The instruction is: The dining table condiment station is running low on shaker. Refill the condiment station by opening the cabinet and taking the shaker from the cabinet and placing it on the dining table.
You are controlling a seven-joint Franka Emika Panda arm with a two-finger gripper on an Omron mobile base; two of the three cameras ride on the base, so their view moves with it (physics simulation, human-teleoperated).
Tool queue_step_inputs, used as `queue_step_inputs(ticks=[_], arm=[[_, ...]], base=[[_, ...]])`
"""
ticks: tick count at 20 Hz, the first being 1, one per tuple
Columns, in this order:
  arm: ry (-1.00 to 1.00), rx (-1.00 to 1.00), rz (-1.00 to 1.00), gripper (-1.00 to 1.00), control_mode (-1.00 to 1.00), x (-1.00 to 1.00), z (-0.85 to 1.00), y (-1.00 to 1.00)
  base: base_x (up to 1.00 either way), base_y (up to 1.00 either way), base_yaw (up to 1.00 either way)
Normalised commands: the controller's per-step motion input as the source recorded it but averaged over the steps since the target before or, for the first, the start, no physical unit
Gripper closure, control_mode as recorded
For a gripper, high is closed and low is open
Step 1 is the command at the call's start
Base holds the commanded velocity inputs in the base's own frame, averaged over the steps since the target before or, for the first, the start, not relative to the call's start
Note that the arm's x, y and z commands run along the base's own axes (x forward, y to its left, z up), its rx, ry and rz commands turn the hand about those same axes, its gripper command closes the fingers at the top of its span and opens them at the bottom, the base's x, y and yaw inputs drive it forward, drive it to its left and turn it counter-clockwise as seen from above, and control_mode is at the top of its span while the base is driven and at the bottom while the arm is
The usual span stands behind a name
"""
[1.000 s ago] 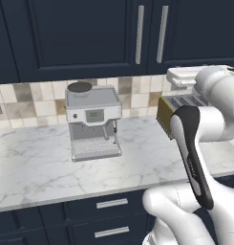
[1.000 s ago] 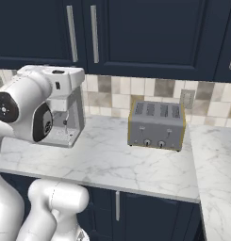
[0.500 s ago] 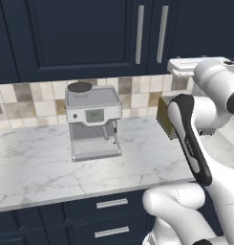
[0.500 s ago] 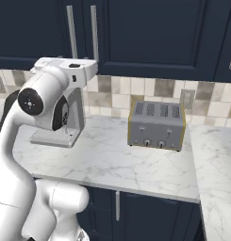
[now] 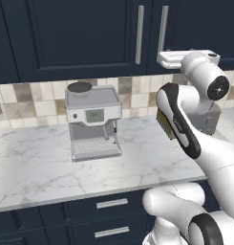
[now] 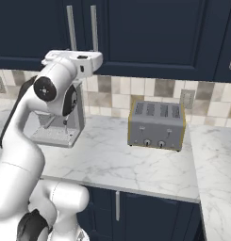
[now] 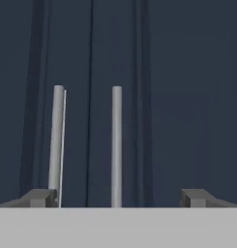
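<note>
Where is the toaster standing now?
In the right base view the toaster stands on the marble worktop against the tiled backsplash, right of the coffee machine.

The dark navy cabinet [image 5: 80, 38] is hanging shut above the marble worktop, its two flat doors meeting at a seam (long silver bar handles [image 7: 116, 145] standing upright on either side).

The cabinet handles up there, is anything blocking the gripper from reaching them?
Nothing visible does. The gripper faces the cabinet with open jaws, and only open space lies before its two handles. The doors are shut.
</note>
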Motion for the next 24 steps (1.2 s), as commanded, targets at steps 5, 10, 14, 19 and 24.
queue_step_inputs(ticks=[5, 10, 14, 19, 24], arm=[[-0.03, 0.0, 0.0, -1.0, -1.0, 0.49, 0.0, 0.0], [0.0, 0.0, 0.0, -1.0, -1.0, 0.55, 0.0, 0.01], [-0.01, 0.0, 0.01, -1.0, -1.0, 0.44, 0.0, 0.0], [0.0, 0.0, 0.0, -1.0, -1.0, 0.5, 0.0, 0.0], [0.0, 0.0, 0.02, -1.0, -1.0, 0.47, 0.0, -0.06]], base=[[0.0, 0.0, 0.0], [0.0, 0.0, 0.0], [0.0, 0.0, 0.0], [0.0, 0.0, 0.0], [0.0, 0.0, 0.0]])
